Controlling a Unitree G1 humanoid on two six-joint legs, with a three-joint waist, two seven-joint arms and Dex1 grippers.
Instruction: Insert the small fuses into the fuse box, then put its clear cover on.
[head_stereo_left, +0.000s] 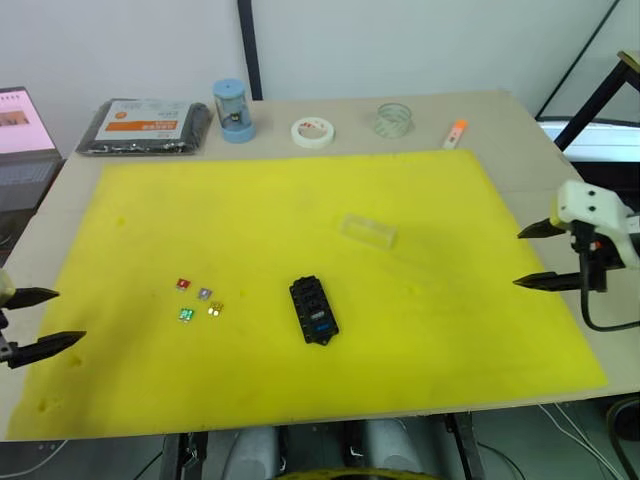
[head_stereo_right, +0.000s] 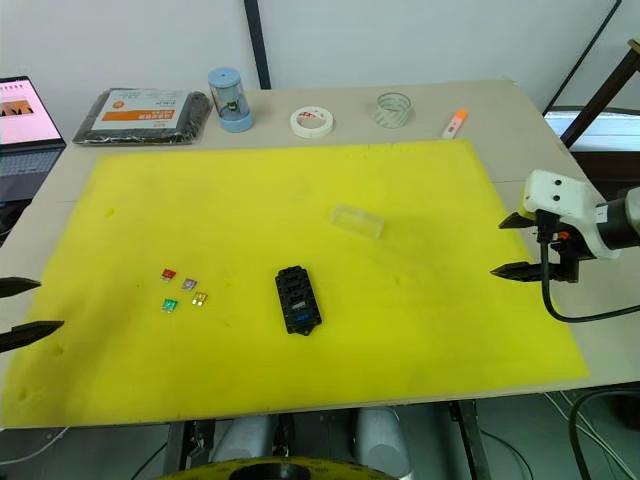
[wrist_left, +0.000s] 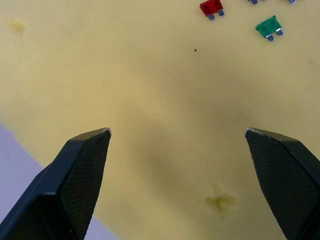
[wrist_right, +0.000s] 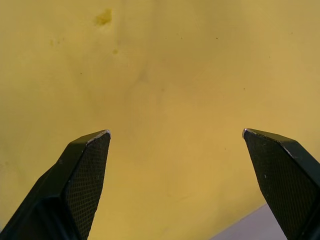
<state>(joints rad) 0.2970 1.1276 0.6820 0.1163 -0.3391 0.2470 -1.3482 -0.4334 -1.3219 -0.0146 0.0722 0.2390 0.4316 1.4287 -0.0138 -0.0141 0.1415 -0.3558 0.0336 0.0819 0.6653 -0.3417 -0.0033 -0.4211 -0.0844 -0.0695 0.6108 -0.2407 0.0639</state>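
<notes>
Yellow foam mat (head_stereo_left: 300, 210) covers most of the table (head_stereo_left: 520, 130) in front of me. The fuse box (head_stereo_left: 313, 310) lies near the mat's middle, toward its near edge, with what looks like a blue fuse seated in it. To its left, four small fuses (head_stereo_left: 199, 300) sit loose in a tight cluster: red, purple, green and yellow. The clear cover (head_stereo_left: 368, 230) rests on the mat beyond the fuse box and a little right, well apart from it. My left claw (head_stereo_left: 40, 322) hangs spread wide over the mat's left edge, gripping nothing. My right claw (head_stereo_left: 535, 256) is also wide and empty at the mat's right edge. Along the far side of the table stand a black packet (head_stereo_left: 145, 125), a blue cylinder (head_stereo_left: 233, 110) and two tape rolls (head_stereo_left: 313, 132).
</notes>
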